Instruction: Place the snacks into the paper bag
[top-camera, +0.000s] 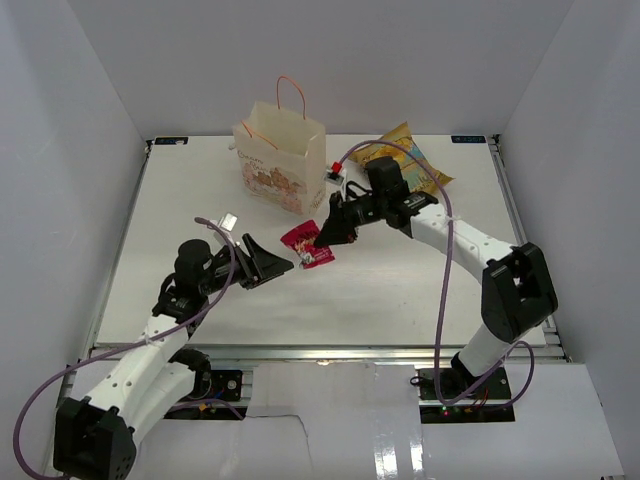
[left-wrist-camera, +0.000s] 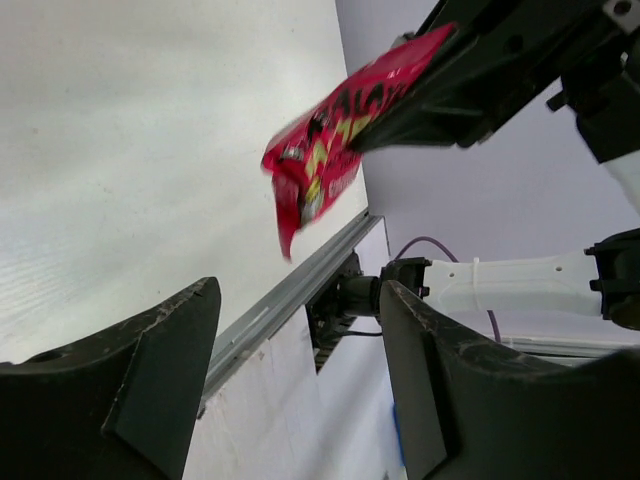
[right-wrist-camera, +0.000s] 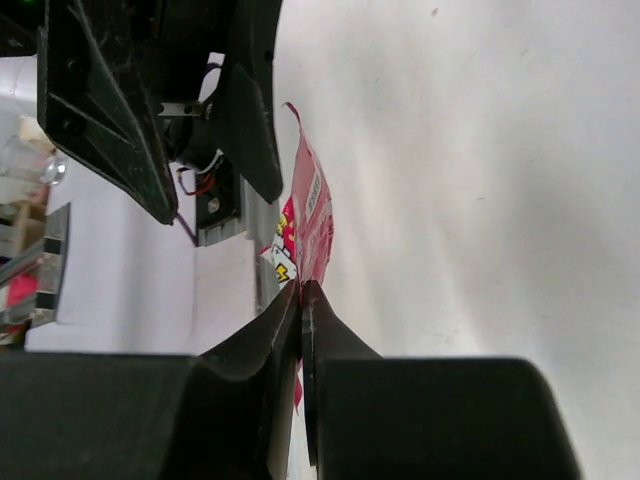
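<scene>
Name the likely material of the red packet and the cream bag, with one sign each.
Small red printed packet: probably thin glossy plastic film; it crumples and shines. Upright cream handled bag: apparently matte paper; stiff folded walls, dull surface.

Pinching one end of a red packet (top-camera: 308, 246) in the tightly closed right gripper (top-camera: 322, 238), with the right arm (top-camera: 470, 243) bent at the elbow. Holding the left gripper (top-camera: 272, 268) just left of the packet, fingers spread wide, on the raised, sharply bent left arm (top-camera: 150, 345).
</scene>
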